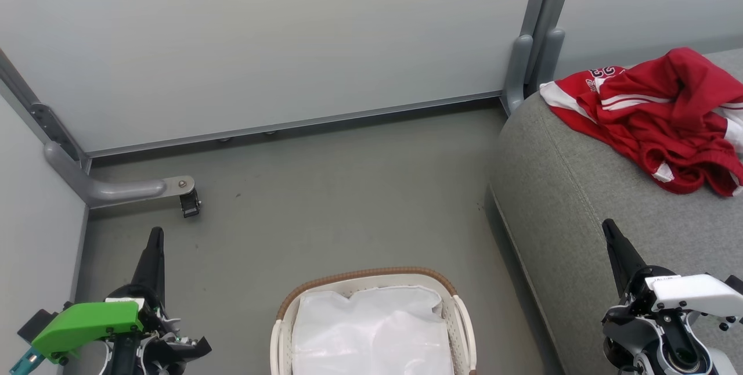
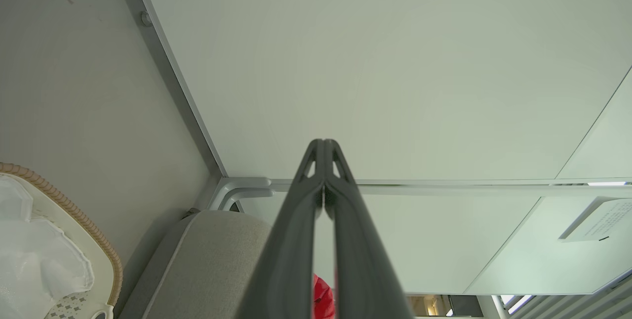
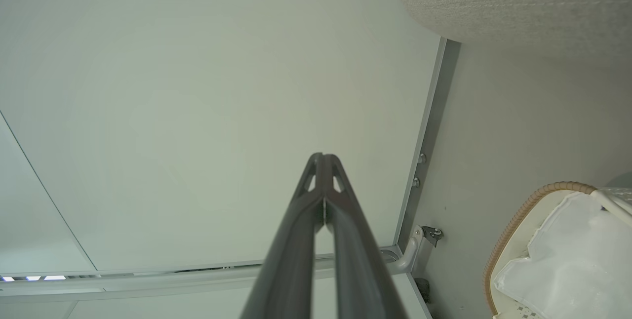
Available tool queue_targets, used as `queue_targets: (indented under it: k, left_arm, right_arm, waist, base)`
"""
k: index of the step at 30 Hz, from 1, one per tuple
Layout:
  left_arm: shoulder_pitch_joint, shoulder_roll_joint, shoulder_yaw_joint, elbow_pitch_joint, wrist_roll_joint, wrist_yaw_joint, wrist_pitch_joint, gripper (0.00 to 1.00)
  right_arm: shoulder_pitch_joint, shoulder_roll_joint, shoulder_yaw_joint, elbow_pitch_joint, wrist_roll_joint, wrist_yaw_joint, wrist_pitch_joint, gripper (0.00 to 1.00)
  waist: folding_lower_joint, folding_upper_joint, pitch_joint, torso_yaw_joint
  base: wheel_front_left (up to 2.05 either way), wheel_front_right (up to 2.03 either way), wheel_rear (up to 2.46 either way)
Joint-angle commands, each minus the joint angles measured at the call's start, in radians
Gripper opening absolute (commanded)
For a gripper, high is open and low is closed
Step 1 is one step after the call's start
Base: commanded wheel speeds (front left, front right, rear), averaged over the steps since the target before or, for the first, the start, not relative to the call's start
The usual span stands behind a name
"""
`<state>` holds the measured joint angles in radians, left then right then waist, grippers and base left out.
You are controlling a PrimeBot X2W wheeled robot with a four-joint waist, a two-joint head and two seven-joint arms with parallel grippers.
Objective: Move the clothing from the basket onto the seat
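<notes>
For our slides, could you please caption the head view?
Red clothing lies on the grey seat, the basket holds its white liner, and left gripper and right gripper rest shut.

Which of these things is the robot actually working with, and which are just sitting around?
In the job: red clothing, lying on the grey seat; white basket, no clothes showing in it.
Just around: glossy liner sheet in the basket; wall panels; castor foot.
</notes>
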<state>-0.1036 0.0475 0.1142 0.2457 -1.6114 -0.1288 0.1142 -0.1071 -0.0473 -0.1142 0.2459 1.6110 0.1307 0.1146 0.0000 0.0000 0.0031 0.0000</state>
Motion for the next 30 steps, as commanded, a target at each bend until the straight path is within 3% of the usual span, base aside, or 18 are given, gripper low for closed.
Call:
queue_targets:
  k: [1, 30]
  left_arm:
    - [-0.011, 0.005, 0.002, -0.002, -0.003, -0.005, 0.003, 0.00]
    - [-0.011, 0.005, 0.002, -0.002, -0.003, -0.005, 0.003, 0.00]
  right_arm:
    - [-0.002, -0.006, -0.002, -0.004, 0.004, 0.000, 0.002, 0.00]
    - [-0.002, -0.006, -0.002, -0.004, 0.004, 0.000, 0.002, 0.00]
  waist:
    - [0.0000, 0.0000, 0.000, 0.000]
    - [0.0000, 0.0000, 0.000, 0.000]
  base:
    - [0.00, 0.00, 0.00]
    - [0.00, 0.00, 0.00]
